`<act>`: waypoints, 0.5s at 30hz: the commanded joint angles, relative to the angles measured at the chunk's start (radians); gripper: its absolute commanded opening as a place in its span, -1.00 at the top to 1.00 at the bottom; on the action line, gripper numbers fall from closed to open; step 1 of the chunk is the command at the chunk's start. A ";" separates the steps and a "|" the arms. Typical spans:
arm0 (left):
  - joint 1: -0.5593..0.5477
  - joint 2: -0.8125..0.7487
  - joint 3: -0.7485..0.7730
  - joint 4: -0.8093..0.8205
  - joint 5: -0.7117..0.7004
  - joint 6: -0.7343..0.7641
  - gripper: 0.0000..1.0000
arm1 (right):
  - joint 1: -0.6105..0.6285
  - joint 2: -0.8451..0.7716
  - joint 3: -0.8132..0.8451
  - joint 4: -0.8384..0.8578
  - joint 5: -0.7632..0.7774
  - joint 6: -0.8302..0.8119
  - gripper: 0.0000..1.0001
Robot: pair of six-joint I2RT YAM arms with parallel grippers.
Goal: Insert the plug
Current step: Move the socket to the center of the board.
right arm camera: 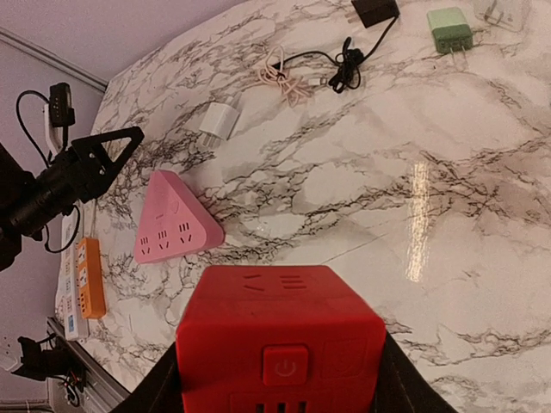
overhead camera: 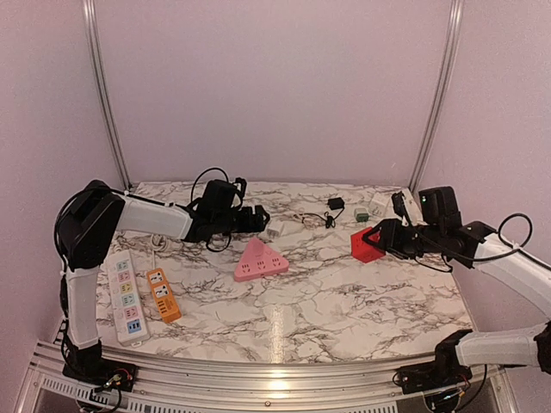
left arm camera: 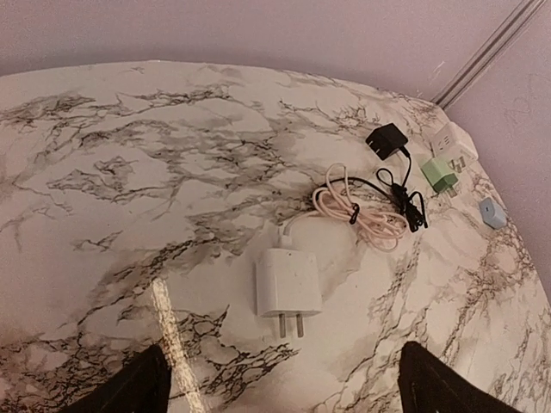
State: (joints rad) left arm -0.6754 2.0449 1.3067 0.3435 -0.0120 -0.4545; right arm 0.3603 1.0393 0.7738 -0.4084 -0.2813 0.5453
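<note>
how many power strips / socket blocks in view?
4: white strip and orange strip at the left edge, pink triangular one mid-table, red cube in the right gripper. None looks hidden.

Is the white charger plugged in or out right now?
Out. The white charger lies flat on the marble table, both prongs bare and clear of any socket.

a marble-patterned table (overhead camera: 344,301), white with dark grey veins, spans the enclosure from side to side. pale lilac-pink walls (overhead camera: 275,86) close it in at the back and on both sides (matte and even in tone). two slim aluminium posts (overhead camera: 105,95) rise from the table's far corners. an aluminium rail (overhead camera: 258,383) runs along the near edge. a bright streak of glare (overhead camera: 275,331) lies on the tabletop near the front.
</note>
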 commanded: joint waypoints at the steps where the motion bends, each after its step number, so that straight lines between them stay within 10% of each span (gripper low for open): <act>1: -0.002 0.071 0.077 -0.168 -0.007 -0.036 -0.80 | -0.007 -0.033 -0.011 0.055 0.006 0.008 0.76; 15: -0.012 0.079 0.019 -0.169 0.041 -0.082 -0.21 | 0.002 -0.002 -0.005 0.077 0.025 -0.015 0.75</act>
State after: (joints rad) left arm -0.6781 2.1242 1.3483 0.2020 0.0093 -0.5186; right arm 0.3607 1.0294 0.7368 -0.3859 -0.2779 0.5465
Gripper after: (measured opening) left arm 0.631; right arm 0.527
